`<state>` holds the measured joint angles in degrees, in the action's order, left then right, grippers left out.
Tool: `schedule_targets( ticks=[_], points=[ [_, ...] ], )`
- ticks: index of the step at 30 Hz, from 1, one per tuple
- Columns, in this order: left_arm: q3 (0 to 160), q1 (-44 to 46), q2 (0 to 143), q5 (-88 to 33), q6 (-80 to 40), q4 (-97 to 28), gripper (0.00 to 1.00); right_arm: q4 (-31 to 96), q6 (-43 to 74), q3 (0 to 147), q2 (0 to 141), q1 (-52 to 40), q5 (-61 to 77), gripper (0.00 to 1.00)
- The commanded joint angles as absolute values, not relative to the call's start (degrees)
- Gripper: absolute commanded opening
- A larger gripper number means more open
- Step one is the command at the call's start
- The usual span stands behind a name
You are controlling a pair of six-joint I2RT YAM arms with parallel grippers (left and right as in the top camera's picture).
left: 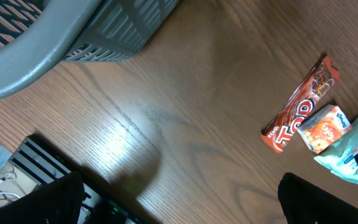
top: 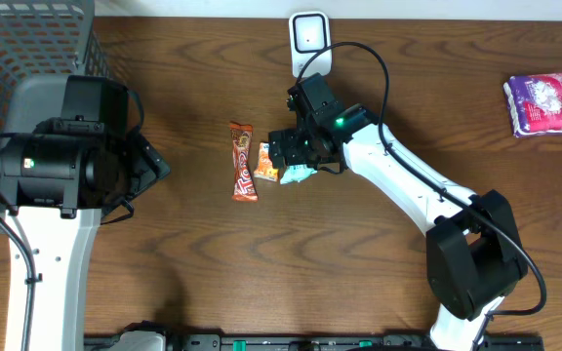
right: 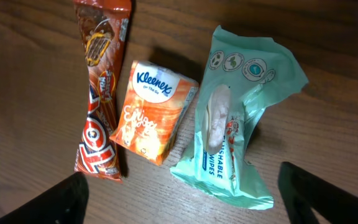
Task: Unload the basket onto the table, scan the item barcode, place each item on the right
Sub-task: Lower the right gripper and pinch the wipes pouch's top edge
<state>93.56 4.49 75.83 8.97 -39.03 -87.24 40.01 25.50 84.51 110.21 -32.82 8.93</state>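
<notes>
Directly beneath the right pincer (right: pixel 182 177), three small packs lie side by side on the wooden tabletop (top: pixel 183 263). The pincer hangs released above them, its two dark fingers spread wide and nothing between them gripped. The teal flushable wipes pack (right: pixel 229 124) sits closest to the middle of the gap, a little towards the right finger. Its long axis runs crosswise to the line between the fingers, tilted slightly. The crumpled far end points away from the pincer and the printed "WIPES" end lies nearest. Its white flap faces up; no barcode shows on this face.

Just beside it, towards the left finger, lies an orange Kleenex tissue pack (right: pixel 154 112), touching or nearly touching the wipes and tilted much the same way. Beyond that, above the left finger, a red-brown chocolate bar (right: pixel 101 87) stretches long and narrow, its axis roughly parallel to the other two.

Past the right pincer's far side stands a white barcode scanner (top: pixel 308 41), well apart from the packs. A purple packet (top: pixel 541 104) lies far off towards the arm's outer side.

The left pincer (left: pixel 179 183) hovers released over bare wood, with the grey basket (left: pixel 104 31) ahead of it and the packs off to its right.
</notes>
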Motion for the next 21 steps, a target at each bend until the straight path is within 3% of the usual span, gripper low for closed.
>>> schedule_targets(
  ticks=[1, 4, 16, 21],
  points=[
    [93.56, 4.19, 75.22, 9.69, -39.55, -87.59, 0.99, 39.79, 26.11, 83.92, 110.91, -33.23, 7.99, 0.87],
    [93.56, 4.19, 75.22, 9.69, -39.55, -87.59, 0.99, 38.61, 26.13, 83.85, 111.50, -33.23, 7.97, 0.84],
    [93.56, 4.19, 75.22, 9.69, -39.55, -87.59, 0.99, 37.69, 26.04, 83.88, 114.54, -32.99, 3.18, 0.84],
    [93.56, 4.19, 75.22, 9.69, -39.55, -87.57, 0.99, 38.74, 26.06, 83.94, 114.50, -32.14, 2.85, 0.63]
  ],
)
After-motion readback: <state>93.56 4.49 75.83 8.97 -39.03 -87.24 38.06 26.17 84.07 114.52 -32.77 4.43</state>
